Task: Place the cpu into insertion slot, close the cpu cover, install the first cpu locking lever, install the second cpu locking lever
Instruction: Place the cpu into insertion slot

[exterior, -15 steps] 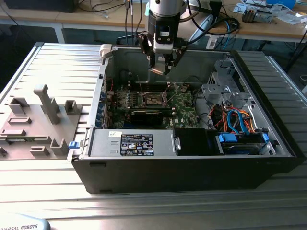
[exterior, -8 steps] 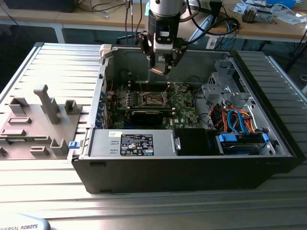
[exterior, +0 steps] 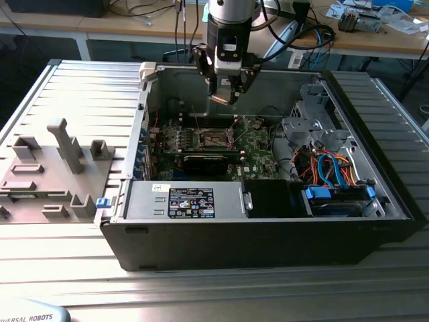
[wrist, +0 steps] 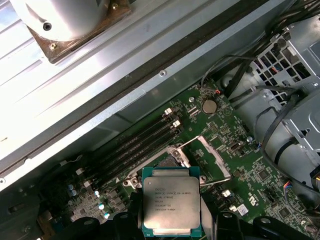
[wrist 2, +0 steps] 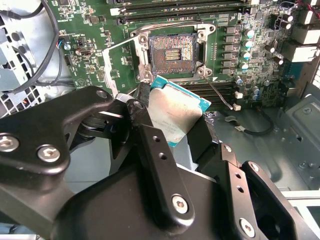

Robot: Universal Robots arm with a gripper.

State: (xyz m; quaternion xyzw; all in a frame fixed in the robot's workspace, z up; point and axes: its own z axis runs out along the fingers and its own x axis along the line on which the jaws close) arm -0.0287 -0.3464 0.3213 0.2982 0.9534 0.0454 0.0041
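At the exterior view's left, a grey fixture tray [exterior: 64, 157] lies on the ribbed surface [exterior: 221, 288], well apart from the work. Toward the middle, inside the open computer case [exterior: 268, 231], the gripper [exterior: 226, 92] hangs above the green board. Its fingers [wrist 2: 150, 145] are clamped on the cpu [wrist 2: 176, 112] by two opposite edges. The insertion slot [wrist 2: 172, 52] lies bare beneath, contacts exposed, so the chip is near it but not yet seated. The cpu cover [wrist: 215, 154] seems swung open beside the slot, so by my reading all four steps are left. The locking levers are hard to tell from the thin rods and wires around the socket, and how high the chip sits over the slot cannot be judged. At the right, a drive cage [exterior: 315, 124] and coloured cables [exterior: 328, 164] crowd the case.
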